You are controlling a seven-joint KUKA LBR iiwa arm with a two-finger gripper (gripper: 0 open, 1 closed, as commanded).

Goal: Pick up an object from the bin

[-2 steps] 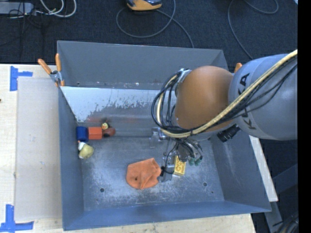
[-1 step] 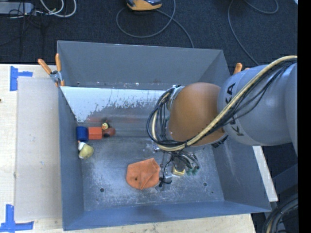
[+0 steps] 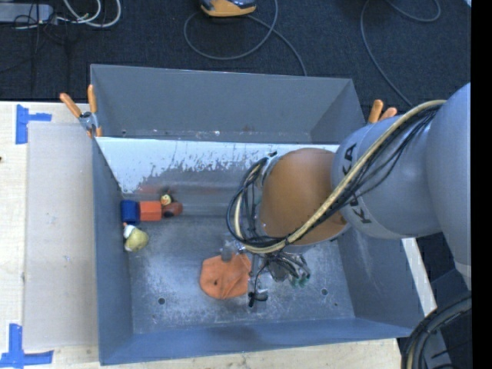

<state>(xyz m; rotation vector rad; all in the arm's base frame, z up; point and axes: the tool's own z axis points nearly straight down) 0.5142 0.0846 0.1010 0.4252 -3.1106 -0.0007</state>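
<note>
Bin (image 3: 177, 314): grey metal with a scuffed floor, which you see from above.
Orange lump (image 3: 221, 278): soft-looking, front middle of the floor.
Gripper (image 3: 257, 292): at the lump's right edge; you cannot tell whether it is open or closed.
Left side: blue block (image 3: 130, 211), orange block (image 3: 151, 212) and yellowish toy (image 3: 136, 239), well apart from the lump.

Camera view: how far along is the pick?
Done: the hand is down inside the bin, right beside an orange lump at front centre. Under way: the grasp itself; whether it has a grip is unclear. Left: lifting out, since the lump lies on the floor. The blue block and yellowish piece sit apart at the left.
</note>
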